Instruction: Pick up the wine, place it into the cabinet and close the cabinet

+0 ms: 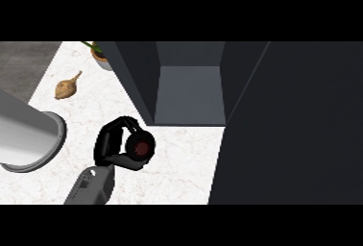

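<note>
1. Head view, looking steeply down. White marbled counter (177, 163) fills the lower left; a grey floor strip shows at the upper left corner.
2. Left hand (113, 144) comes up from the lower edge on a grey forearm, fingers and thumb curled round the wine (142, 147). Only the bottle's round end shows, dark with a reddish centre; the rest of it is hidden behind the hand, so its length and label cannot be made out.
3. The wine sits over the counter, just in front of the open cabinet (190, 91) and below its front edge in the view; it is not inside. Whether it touches the counter cannot be told.
4. Cabinet interior is a grey box with dark walls; its upper part is cut off by the frame.
5. A large dark panel (291, 125) covers the whole right side, apparently the cabinet door swung open. It hides everything beyond it. The right hand shows nowhere.
6. A big grey cylinder (28, 139) with a flared rim lies at the left edge, partly cut off; identity unclear.
7. A small tan, root-like vegetable (67, 88) lies on the counter upper left, well apart from the hand.
8. A potted plant (101, 56) peeks out beside the cabinet's left wall, mostly hidden.
</note>
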Robot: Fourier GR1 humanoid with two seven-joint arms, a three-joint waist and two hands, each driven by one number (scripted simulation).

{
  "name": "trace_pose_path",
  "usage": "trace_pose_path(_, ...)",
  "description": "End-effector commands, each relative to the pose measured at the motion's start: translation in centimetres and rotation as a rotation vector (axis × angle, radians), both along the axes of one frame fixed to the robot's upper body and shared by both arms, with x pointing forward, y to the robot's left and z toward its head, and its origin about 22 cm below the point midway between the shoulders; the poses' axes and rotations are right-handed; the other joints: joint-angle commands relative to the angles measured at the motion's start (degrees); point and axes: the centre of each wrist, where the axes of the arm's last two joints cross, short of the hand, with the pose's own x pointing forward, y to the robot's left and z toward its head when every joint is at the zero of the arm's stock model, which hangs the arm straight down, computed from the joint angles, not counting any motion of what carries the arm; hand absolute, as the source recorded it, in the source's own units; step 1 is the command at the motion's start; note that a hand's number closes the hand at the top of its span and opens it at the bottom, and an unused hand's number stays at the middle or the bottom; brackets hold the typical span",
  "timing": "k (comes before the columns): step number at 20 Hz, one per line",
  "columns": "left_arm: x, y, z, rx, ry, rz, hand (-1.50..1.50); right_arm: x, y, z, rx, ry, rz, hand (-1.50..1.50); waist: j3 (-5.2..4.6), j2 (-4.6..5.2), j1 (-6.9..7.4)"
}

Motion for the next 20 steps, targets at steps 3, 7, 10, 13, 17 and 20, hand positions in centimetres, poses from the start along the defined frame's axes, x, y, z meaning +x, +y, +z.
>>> trace_pose_path(3, 0.1, -4.1, 4.8, -0.093, -0.014, -0.082, 1.50, -1.6, -1.0, -0.6, 0.000, 0.042, 0.056, -1.50, 0.00, 0.19, -0.50)
trace_pose_path(7, -0.5, -5.8, 9.4, -0.138, -0.025, -0.093, 1.50, -2.3, -1.3, -0.9, 0.015, 0.036, 0.058, -1.50, 0.01, 0.16, -0.54)
trace_pose_path(10, -1.6, -8.8, 12.3, -0.146, 0.004, -0.090, 1.50, -1.6, -1.5, -0.1, 0.025, 0.016, 0.063, -1.50, 0.00, 0.15, -0.68)
trace_pose_path(13, -1.6, -10.4, 15.7, -0.157, -0.004, -0.070, 1.50, -0.8, -1.2, -0.4, 0.027, 0.027, 0.045, -1.50, -0.03, 0.33, -0.68)
trace_pose_path(17, -0.2, -12.6, 18.0, -0.115, 0.019, -0.037, 1.50, -2.2, -1.7, -0.2, 0.002, 0.028, 0.067, -1.50, -0.03, 0.36, -1.33)
trace_pose_path(20, 2.3, -12.8, 21.7, -0.124, 0.050, -0.024, 1.50, -2.0, -0.9, -0.3, 0.016, 0.030, 0.059, -1.50, -0.06, 0.40, -1.40)
